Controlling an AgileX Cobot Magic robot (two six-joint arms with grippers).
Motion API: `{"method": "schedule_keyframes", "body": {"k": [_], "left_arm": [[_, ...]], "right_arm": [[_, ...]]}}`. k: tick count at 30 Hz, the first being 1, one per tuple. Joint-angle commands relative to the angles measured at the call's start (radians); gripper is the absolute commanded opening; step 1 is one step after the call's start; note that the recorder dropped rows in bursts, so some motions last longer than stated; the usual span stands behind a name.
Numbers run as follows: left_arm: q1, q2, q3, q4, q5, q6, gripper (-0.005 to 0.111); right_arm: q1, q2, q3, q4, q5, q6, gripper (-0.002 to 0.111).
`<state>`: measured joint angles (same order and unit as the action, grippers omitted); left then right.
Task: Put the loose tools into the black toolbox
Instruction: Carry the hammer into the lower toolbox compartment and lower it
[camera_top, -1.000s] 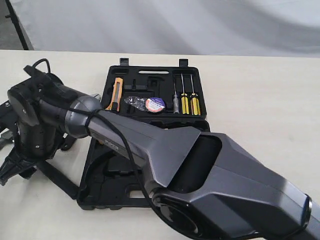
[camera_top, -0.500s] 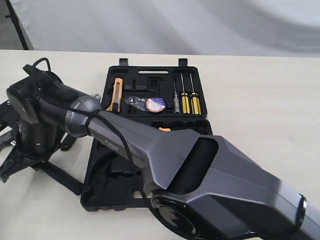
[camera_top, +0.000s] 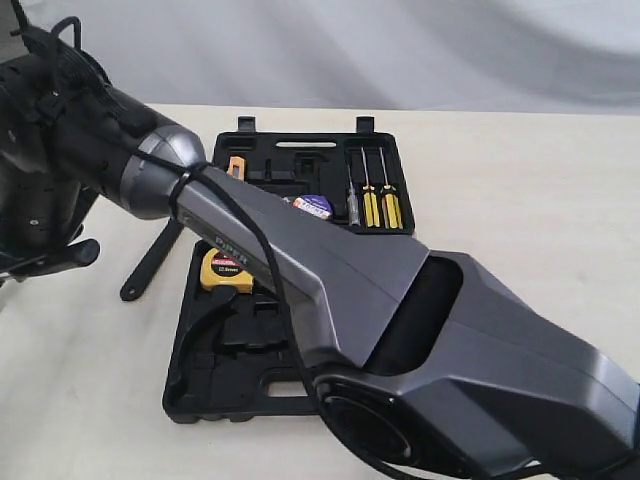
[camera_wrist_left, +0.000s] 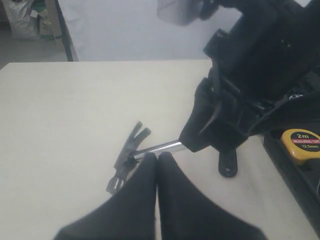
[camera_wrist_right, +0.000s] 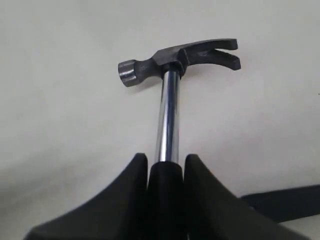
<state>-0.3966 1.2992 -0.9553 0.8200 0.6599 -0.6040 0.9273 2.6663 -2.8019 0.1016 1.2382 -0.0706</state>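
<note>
Right hand (camera_wrist_right: 167, 169) around hammer (camera_wrist_right: 168, 102) handle, steel head just beyond it.

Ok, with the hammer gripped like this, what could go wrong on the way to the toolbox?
1. The right tool pinches the claw hammer only at the top of its handle, by the steel shaft, so it could pivot or slip in the grip.
2. The long black handle sticks out well past the tool and might catch the rim of the black toolbox, or knock the yellow tape measure lying in it.
</note>
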Motion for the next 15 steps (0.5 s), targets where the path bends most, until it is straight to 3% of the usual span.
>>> {"method": "schedule_keyframes", "body": {"k": [1, 10, 15], "left_arm": [[0.003, -0.008, 0.009, -0.014, -0.017, -0.010, 0.001], [0.003, -0.008, 0.009, -0.014, -0.017, -0.010, 0.001], [0.003, -0.008, 0.009, -0.014, -0.017, -0.010, 0.001]], "right_arm": [[-0.013, -0.105, 0.081, 0.013, -0.017, -0.012, -0.001], [-0.030, -0.352, 0.642, -0.028, -0.017, -0.119, -0.001], [-0.032, -0.450, 0.828, -0.140, -0.017, -0.150, -0.001]]}}
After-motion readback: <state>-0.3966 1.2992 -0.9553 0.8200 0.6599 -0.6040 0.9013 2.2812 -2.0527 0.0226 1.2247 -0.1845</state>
